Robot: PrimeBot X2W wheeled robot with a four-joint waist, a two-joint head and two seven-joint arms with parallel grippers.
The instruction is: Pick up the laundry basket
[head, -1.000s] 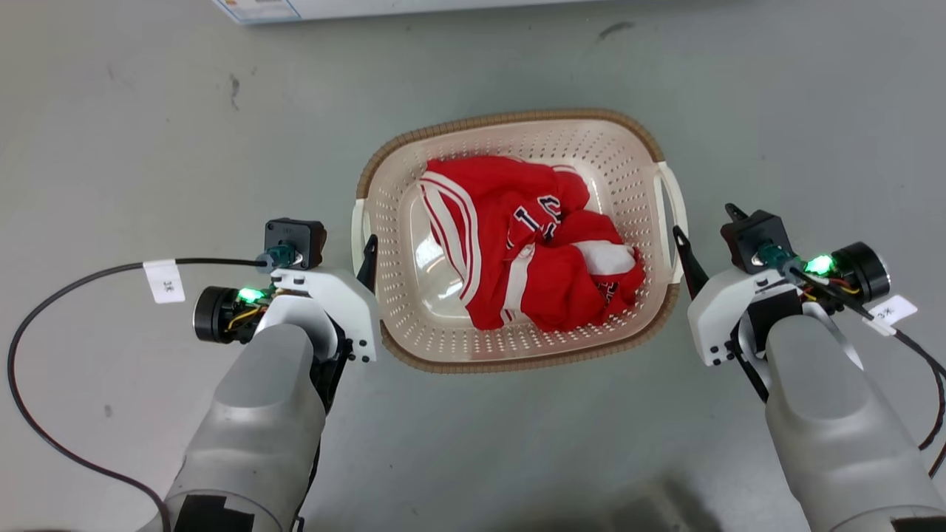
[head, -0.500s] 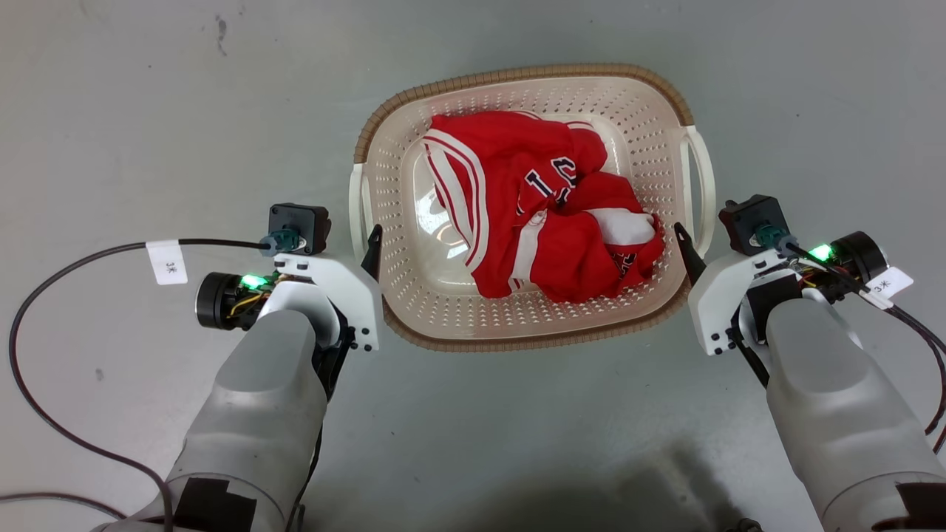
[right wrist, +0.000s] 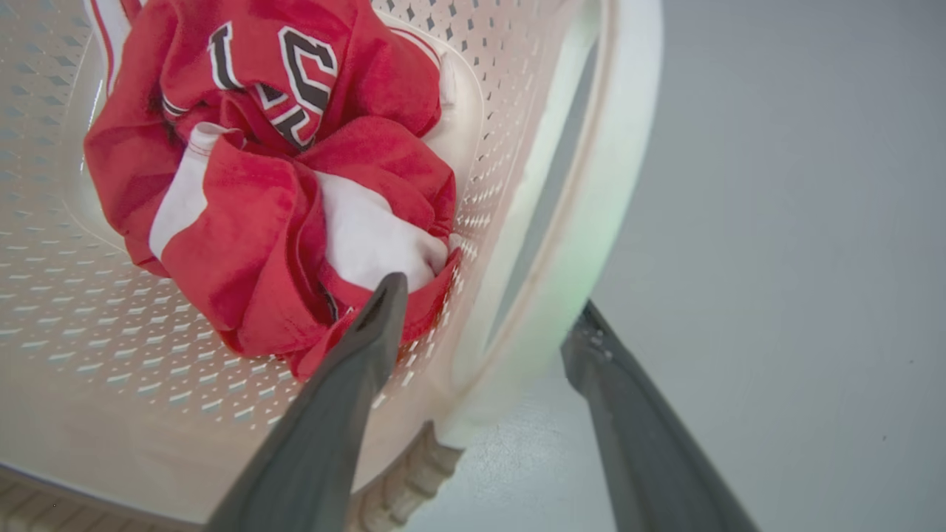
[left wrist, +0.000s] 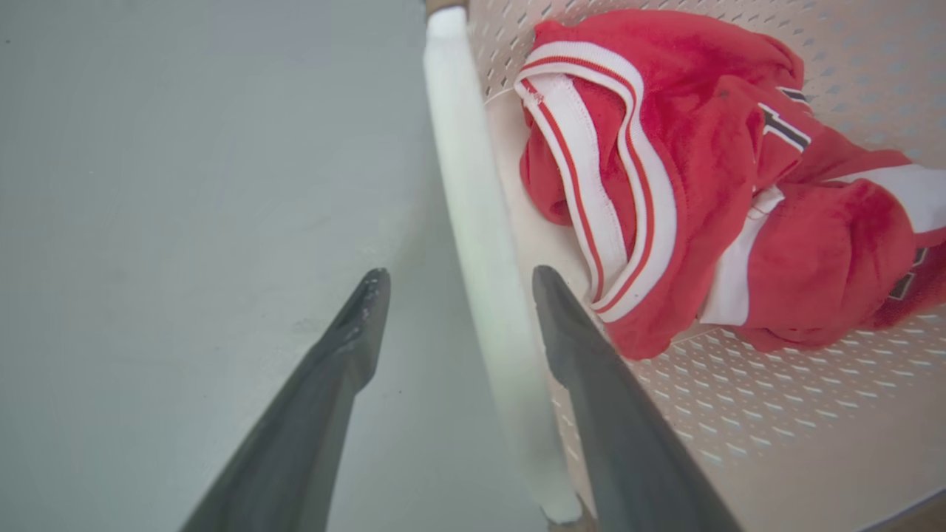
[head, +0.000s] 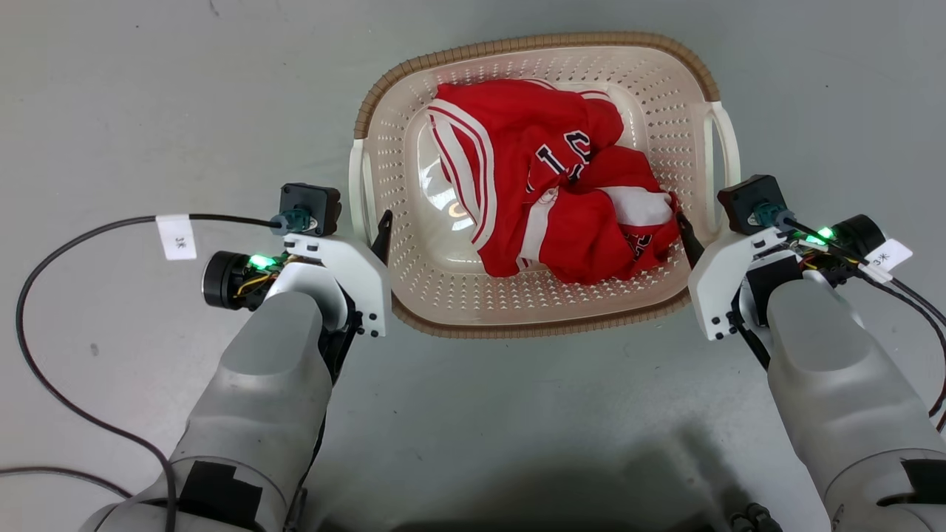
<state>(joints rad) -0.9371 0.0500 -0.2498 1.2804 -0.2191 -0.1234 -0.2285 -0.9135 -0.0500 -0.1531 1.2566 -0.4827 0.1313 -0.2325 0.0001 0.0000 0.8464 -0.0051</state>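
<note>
The laundry basket (head: 532,325) stands on the grey floor, cream with perforated walls and a brown rim, holding a crumpled red and white jersey (head: 547,192). My left gripper (head: 377,233) is open at the basket's left side. In the left wrist view the left gripper (left wrist: 460,275) has one finger on each side of the white left handle (left wrist: 473,222). My right gripper (head: 698,236) is open at the basket's right side. In the right wrist view the right gripper (right wrist: 488,299) straddles the white right handle (right wrist: 599,214), with its inner finger (right wrist: 369,332) over the basket wall (right wrist: 111,332) by the jersey (right wrist: 244,222).
Bare grey floor (head: 517,414) surrounds the basket on all sides. A black cable (head: 44,295) with a white tag loops over the floor to the left of my left arm. Another cable (head: 916,310) runs from my right wrist at the far right.
The head camera has moved, so the whole picture has shifted. Both grippers have moved down at the basket's sides, and their fingers now reach beside the side handles.
</note>
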